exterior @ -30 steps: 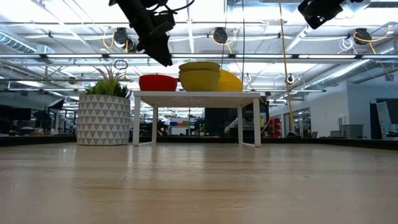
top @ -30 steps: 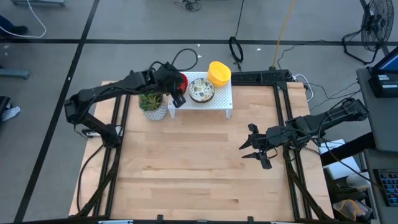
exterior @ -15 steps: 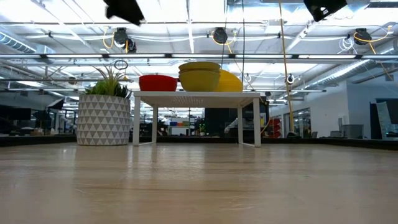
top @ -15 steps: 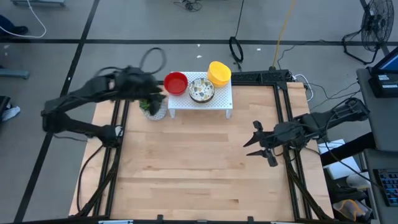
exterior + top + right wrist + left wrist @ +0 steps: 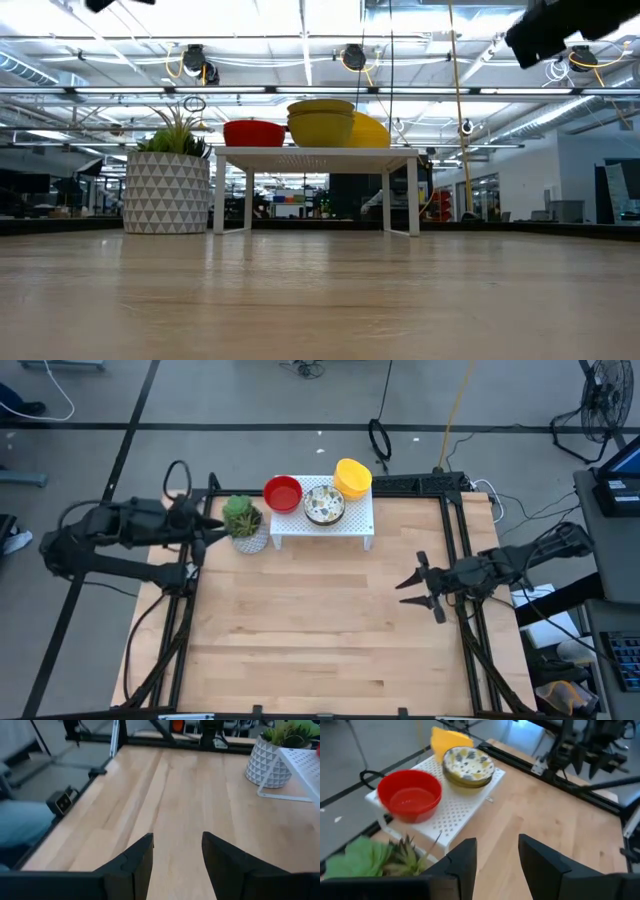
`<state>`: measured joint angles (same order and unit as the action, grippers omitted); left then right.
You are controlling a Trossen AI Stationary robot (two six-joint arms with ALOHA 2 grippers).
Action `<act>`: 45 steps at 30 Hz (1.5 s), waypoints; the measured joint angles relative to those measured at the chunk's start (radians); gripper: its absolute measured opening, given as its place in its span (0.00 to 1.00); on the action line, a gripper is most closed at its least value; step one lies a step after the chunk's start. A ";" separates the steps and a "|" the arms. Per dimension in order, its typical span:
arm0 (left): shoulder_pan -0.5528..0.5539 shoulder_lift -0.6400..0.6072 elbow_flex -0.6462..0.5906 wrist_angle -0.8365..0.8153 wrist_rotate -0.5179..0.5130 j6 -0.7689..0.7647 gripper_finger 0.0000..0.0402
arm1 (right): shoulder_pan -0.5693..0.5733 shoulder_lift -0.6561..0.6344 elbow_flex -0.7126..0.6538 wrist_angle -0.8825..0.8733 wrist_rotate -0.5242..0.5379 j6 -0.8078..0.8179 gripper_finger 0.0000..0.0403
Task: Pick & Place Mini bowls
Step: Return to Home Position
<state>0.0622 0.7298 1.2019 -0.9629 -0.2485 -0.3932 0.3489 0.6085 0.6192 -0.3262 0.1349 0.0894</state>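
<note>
Qty: 3 bowl stacks, 1 rack, 1 plant.

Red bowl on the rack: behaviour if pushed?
The red bowl looks rigid and glossy, so it probably slides, not flexes. Wide and shallow, it seems unlikely to tip. It sits near the end of the white rack, so an outward push might drop it.

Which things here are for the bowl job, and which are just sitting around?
For the job: red bowl, patterned bowls, yellow bowls, all on the rack; left gripper, right gripper, both open.
Just there: plant, table.
</note>
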 joint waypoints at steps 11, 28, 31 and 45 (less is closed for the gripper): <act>-0.146 -0.201 -0.430 0.389 -0.094 -0.084 0.37 | 0.000 -0.129 -0.181 0.177 0.000 0.055 0.39; -0.360 -0.154 -0.979 1.288 -0.093 -0.075 0.37 | 0.000 -0.203 -0.484 0.650 0.000 0.021 0.39; -0.386 -0.155 -1.031 1.351 -0.104 -0.077 0.37 | 0.000 -0.208 -0.526 0.721 0.000 0.019 0.39; -0.427 -0.154 -1.160 1.402 -0.254 -0.077 0.37 | 0.000 -0.208 -0.574 0.801 -0.004 0.021 0.39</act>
<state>-0.3653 0.5758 0.0416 0.4387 -0.5026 -0.4698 0.3489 0.4000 0.0448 0.4747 0.1312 0.1108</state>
